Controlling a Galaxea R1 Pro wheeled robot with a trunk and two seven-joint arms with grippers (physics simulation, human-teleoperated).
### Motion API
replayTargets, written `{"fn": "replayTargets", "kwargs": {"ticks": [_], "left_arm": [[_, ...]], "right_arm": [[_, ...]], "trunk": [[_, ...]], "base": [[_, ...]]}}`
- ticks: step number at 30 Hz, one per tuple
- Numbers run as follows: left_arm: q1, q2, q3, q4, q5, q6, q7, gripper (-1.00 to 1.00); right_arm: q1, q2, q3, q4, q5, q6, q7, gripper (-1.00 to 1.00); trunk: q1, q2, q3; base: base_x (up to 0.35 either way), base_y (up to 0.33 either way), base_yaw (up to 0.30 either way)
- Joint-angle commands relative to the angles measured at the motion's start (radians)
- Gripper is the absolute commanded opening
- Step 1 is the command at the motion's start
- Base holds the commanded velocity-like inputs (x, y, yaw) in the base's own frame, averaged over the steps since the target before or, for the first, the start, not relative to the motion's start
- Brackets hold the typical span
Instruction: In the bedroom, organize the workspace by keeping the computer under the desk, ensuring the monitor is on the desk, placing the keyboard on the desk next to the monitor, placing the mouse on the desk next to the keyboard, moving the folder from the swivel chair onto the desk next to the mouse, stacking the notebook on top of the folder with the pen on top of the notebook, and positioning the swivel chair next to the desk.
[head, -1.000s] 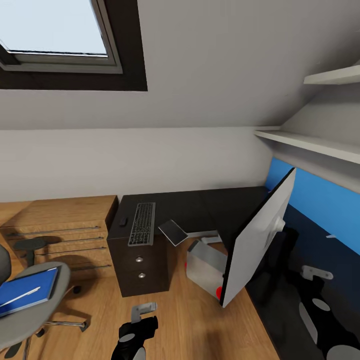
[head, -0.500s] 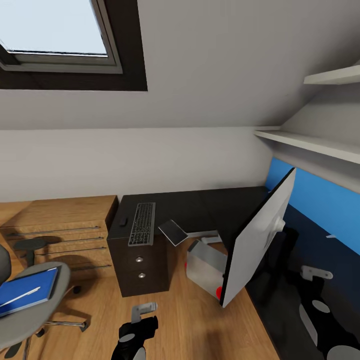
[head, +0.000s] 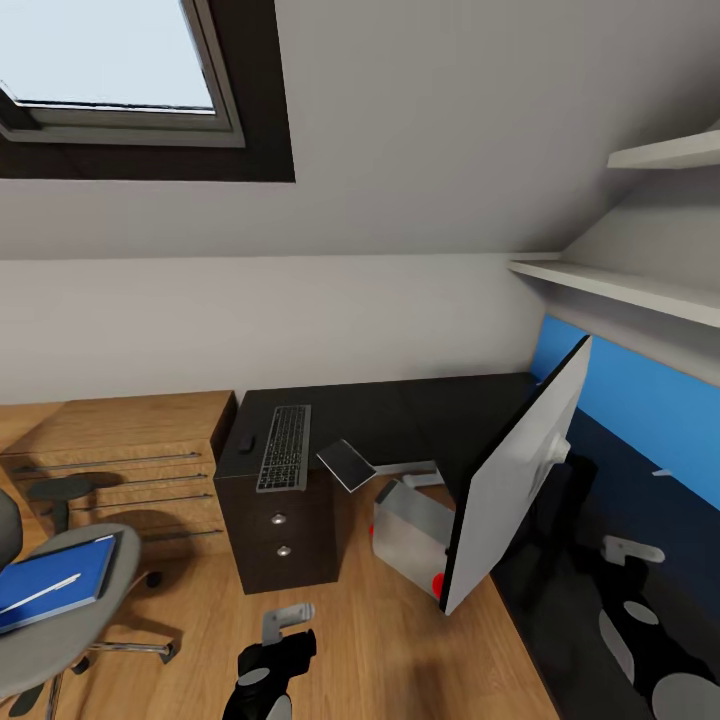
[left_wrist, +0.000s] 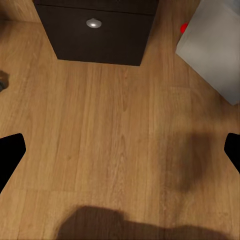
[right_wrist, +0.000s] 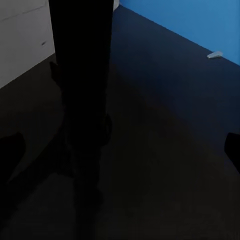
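Note:
The black desk (head: 400, 415) carries the keyboard (head: 284, 447), with the mouse (head: 246, 442) beside it. The grey notebook (head: 345, 465) overhangs the desk's edge. The monitor (head: 520, 475) stands on the desk with its silver back towards me. The computer (head: 410, 535) lies tilted on the floor under the desk. A short white pen (head: 664, 471) rests by the blue wall. The blue folder (head: 55, 580) lies on the swivel chair (head: 70, 630). My left gripper (head: 285, 620) hangs open over the floor. My right gripper (head: 632, 548) is open above the desktop, beside the monitor's stand (right_wrist: 82, 100).
A wooden chest of drawers (head: 120, 460) stands left of the desk's drawer unit (left_wrist: 95, 30). White shelves (head: 620, 285) jut from the right wall above the blue panel (right_wrist: 185, 20). Bare wood floor (left_wrist: 120, 140) lies between the chair and the computer (left_wrist: 215, 50).
My right arm's wrist has shifted very slightly. Everything else stays where it was.

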Motion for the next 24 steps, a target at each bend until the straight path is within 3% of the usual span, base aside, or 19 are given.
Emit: {"fn": "replayTargets", "kwargs": {"ticks": [1, 11, 24], "left_arm": [[-0.001, 0.0, -0.002, -0.001, 0.007, 0.002, 0.008, 1.0], [-0.001, 0.0, -0.002, -0.001, 0.007, 0.0, 0.008, 1.0], [-0.001, 0.001, -0.001, -0.001, 0.007, 0.0, 0.007, 1.0]], "right_arm": [[-0.002, 0.0, -0.002, 0.003, 0.005, -0.004, -0.001, 1.0], [-0.024, 0.003, -0.002, 0.009, 0.03, 0.01, -0.001, 1.0], [-0.137, 0.008, 0.0, 0.015, 0.032, 0.065, -0.008, 1.0]], "trunk": [[0.0, -0.002, -0.002], [0.0, -0.002, -0.002], [0.0, -0.002, -0.002]], "base": [[0.0, 0.0, 0.0], [0.0, 0.0, 0.0], [0.0, 0.0, 0.0]]}}
